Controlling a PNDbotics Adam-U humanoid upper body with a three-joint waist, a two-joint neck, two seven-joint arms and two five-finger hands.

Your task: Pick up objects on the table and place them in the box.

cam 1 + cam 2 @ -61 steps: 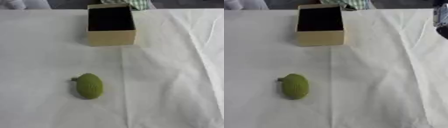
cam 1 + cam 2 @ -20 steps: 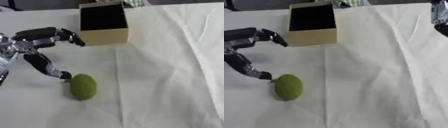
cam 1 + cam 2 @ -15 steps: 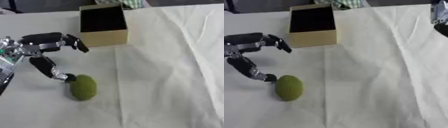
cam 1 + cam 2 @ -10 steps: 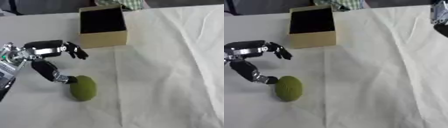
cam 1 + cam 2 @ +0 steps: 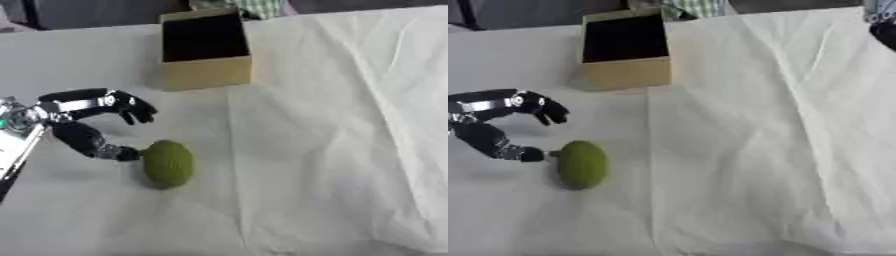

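I have the green oval fruit-like object (image 5: 167,163) lying on its side on the bench (image 5: 332,150), well nearer to me than the open box (image 5: 205,50). It looks light, rounded and faintly textured, likely to roll, so I would take it across its narrow middle. My left robot hand (image 5: 92,120) is spread, thumb tip just short of the stem on the object's left side, fingers arched above and apart from it. The white cloth is creased; room beside the box is ample.

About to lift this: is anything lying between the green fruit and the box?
Nothing visible. Only bare white cloth lies between the green fruit and the box. The left hand sits at the fruit's left, thumb tip just short of it.
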